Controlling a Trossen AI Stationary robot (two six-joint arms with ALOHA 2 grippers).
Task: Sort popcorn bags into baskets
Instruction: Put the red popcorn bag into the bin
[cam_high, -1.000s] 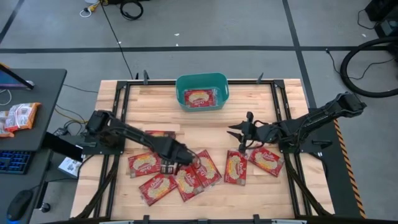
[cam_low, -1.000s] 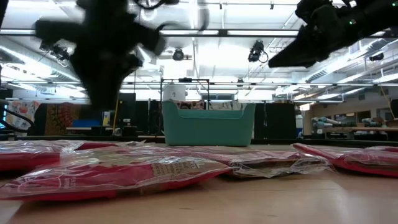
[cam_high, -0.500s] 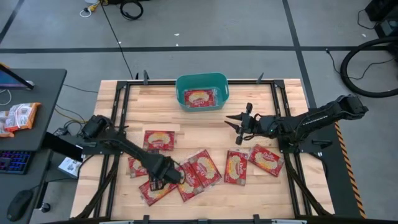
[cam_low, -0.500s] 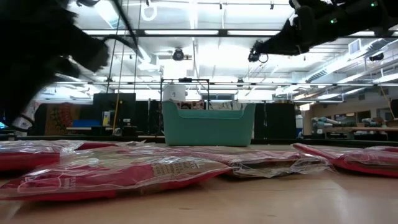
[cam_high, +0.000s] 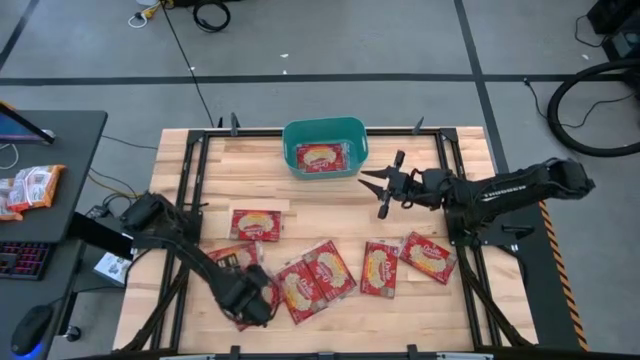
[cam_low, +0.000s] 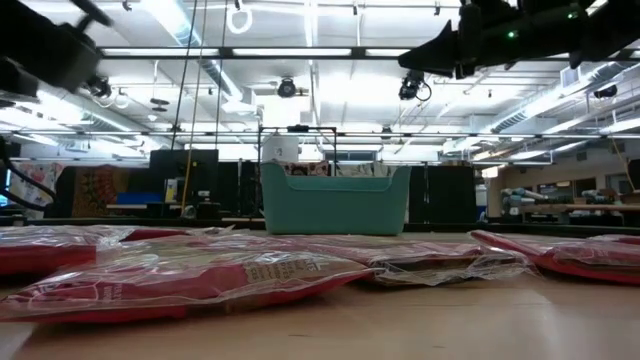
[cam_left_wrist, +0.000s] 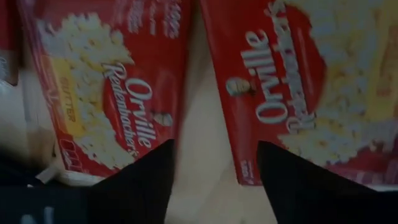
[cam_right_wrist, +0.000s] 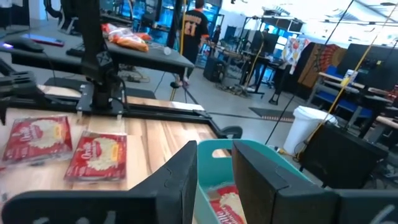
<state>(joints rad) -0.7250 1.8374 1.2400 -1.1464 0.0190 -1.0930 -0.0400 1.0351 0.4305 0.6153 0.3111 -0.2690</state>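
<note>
Wooden slats make the table top (cam_high: 330, 215), inside a black frame, w/ grey floor around it and a big workshop room behind. At the far edge, about in the middle, stands the teal basket (cam_high: 325, 147). One popcorn bag (cam_high: 321, 157) lies inside it, so the task is only at the start, approx. one bag done.

On the table I count about seven more popcorn bags (cam_high: 318, 272) left: one alone (cam_high: 255, 224) on the left side, a group of overlapping ones near the front centre, and two more on the right, one (cam_high: 380, 268) upright in the picture and one (cam_high: 428, 254) tilted just beside it. The exact no. in the group I cannot tell, because the left arm covers a part.

Left gripper (cam_high: 247, 297) is low over the front-left end of that group. In the left wrist view its two dark fingers stand apart, w/ bare wood between them and a bag (cam_left_wrist: 118, 93) on each side (cam_left_wrist: 298, 87); nothing is held. It looks ready to take one of these, but which one is not clear.

Right gripper (cam_high: 378, 187) hangs above the table, just beside the basket's right front corner, pointing to it. Its fingers are spread and empty. The right wrist view shows the basket rim (cam_right_wrist: 273, 155) ahead w/ the bag inside (cam_right_wrist: 224, 202), and a person far off in the room.

So, in my judgement: most of the sorting is still to do, and each remaining bag needs pick, carry and drop.
</note>
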